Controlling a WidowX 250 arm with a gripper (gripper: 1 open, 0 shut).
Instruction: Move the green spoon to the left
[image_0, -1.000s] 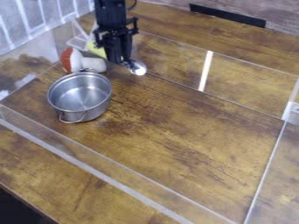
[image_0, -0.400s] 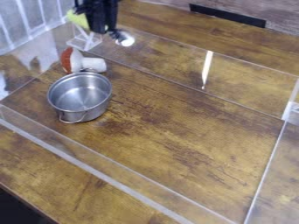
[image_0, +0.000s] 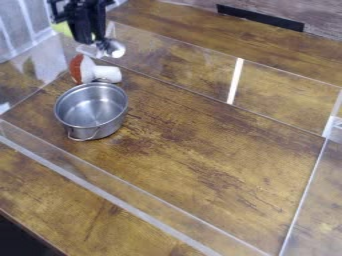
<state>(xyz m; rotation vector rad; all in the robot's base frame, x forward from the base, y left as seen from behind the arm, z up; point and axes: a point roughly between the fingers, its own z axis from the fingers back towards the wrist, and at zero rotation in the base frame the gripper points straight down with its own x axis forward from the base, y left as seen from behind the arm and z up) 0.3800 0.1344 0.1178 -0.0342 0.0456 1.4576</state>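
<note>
The green spoon hangs above the table at the top left, its silver bowl (image_0: 110, 47) sticking out to the right and a bit of yellow-green handle (image_0: 62, 30) showing to the left of the black gripper (image_0: 88, 36). The gripper points down and is shut on the spoon's handle, holding it clear of the wooden table (image_0: 201, 130). Most of the handle is hidden by the fingers.
A red-and-white mushroom-like object (image_0: 94, 70) lies just below the gripper. A round steel pot (image_0: 91, 108) stands in front of it. Low clear plastic walls (image_0: 160, 215) fence the work area. A white rack (image_0: 30, 22) stands at the far left edge.
The gripper has carried the spoon to the left and upward in the picture, from beside the mushroom to above and behind it. The pot and mushroom have not moved.
</note>
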